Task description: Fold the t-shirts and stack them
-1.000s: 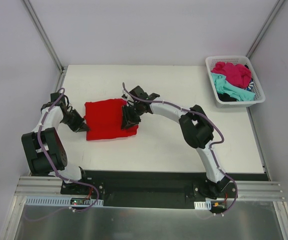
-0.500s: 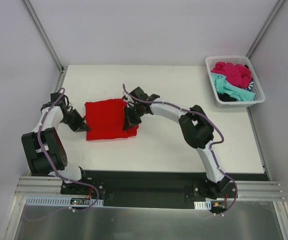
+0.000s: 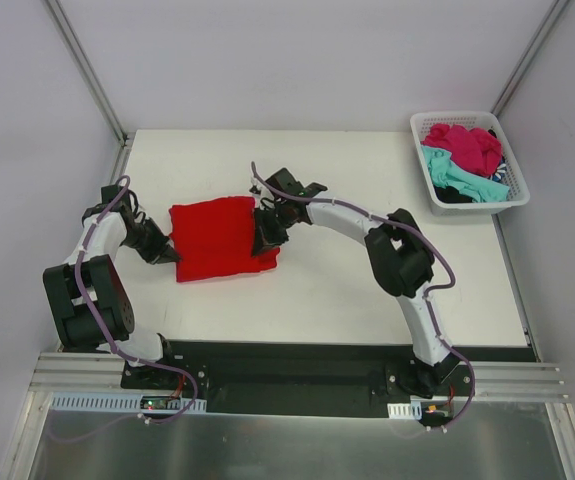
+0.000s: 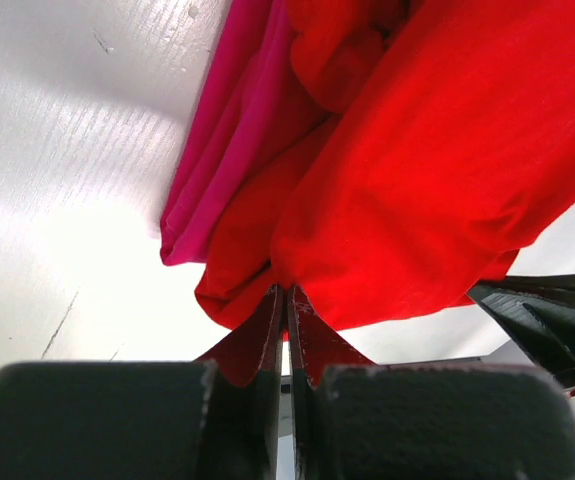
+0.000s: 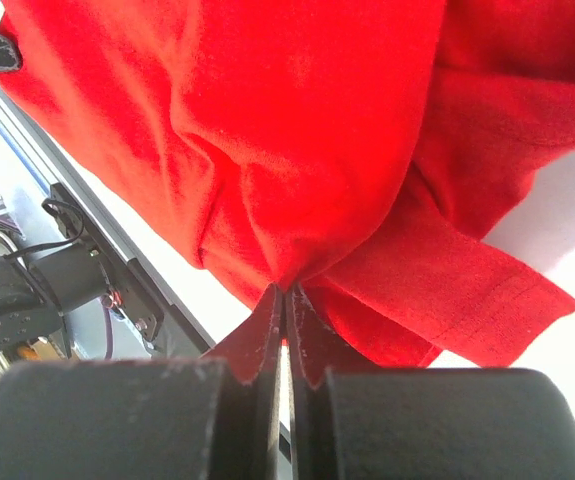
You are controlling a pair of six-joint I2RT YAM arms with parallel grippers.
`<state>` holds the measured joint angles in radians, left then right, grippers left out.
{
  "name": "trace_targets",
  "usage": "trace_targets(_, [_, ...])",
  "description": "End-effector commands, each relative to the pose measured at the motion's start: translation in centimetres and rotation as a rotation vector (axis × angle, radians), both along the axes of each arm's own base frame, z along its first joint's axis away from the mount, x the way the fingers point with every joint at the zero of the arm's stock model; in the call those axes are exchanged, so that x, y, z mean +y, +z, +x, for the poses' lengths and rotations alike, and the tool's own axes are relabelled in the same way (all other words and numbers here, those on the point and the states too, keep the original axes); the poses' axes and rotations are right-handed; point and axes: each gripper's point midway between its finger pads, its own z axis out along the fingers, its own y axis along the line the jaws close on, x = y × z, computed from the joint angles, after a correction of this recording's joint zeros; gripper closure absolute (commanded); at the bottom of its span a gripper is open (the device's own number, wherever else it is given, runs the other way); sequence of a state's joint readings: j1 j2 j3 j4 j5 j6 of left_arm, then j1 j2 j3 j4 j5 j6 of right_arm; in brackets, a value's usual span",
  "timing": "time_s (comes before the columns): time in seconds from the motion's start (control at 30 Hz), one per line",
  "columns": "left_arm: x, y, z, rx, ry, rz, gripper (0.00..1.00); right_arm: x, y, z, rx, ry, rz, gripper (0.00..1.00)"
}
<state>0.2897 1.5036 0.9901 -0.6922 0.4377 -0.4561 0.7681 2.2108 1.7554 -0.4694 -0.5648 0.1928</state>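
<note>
A bright red t-shirt (image 3: 217, 236) lies partly folded left of the table's middle. A magenta-pink t-shirt (image 4: 229, 130) shows under its edge in the left wrist view. At the shirt's near left corner my left gripper (image 3: 174, 258) is shut on red cloth (image 4: 397, 180), pinched at the fingertips (image 4: 267, 320). My right gripper (image 3: 264, 242) is shut on the red shirt's right edge (image 5: 297, 150), with a sleeve (image 5: 467, 290) hanging beside it. More t-shirts, magenta (image 3: 464, 146), teal (image 3: 452, 175) and dark, fill the basket.
A white lattice basket (image 3: 512, 190) stands at the table's back right corner. The table's near edge and the black base rail (image 3: 287, 355) run along the bottom. Grey walls with metal struts enclose the table at back and sides.
My right gripper has shut on the red shirt's right edge and shifted slightly right, pulling that edge with it. The left arm has stayed where it was.
</note>
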Motion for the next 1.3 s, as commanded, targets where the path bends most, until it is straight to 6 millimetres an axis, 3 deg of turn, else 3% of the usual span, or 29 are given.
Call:
trace_targets(0.0, [0.0, 0.0, -0.1, 0.001, -0.006, -0.007, 1.00, -1.2, 2.9, 0.6, -0.041, 0.000, 0.018, 0.99])
trace_targets(0.87, [0.1, -0.2, -0.5, 0.009, -0.010, -0.006, 1.00, -5.2, 2.2, 2.0, -0.045, -0.007, -0.035, 0.99])
trace_targets(1.03, [0.0, 0.0, -0.4, 0.005, -0.011, -0.016, 1.00, -5.0, 2.4, 2.4, -0.044, -0.008, -0.030, 0.99])
trace_targets(1.27, [-0.6, 0.6, -0.5, -0.015, -0.005, -0.041, 0.96, -4.4, 2.7, 1.4, -0.031, 0.012, -0.022, 0.74])
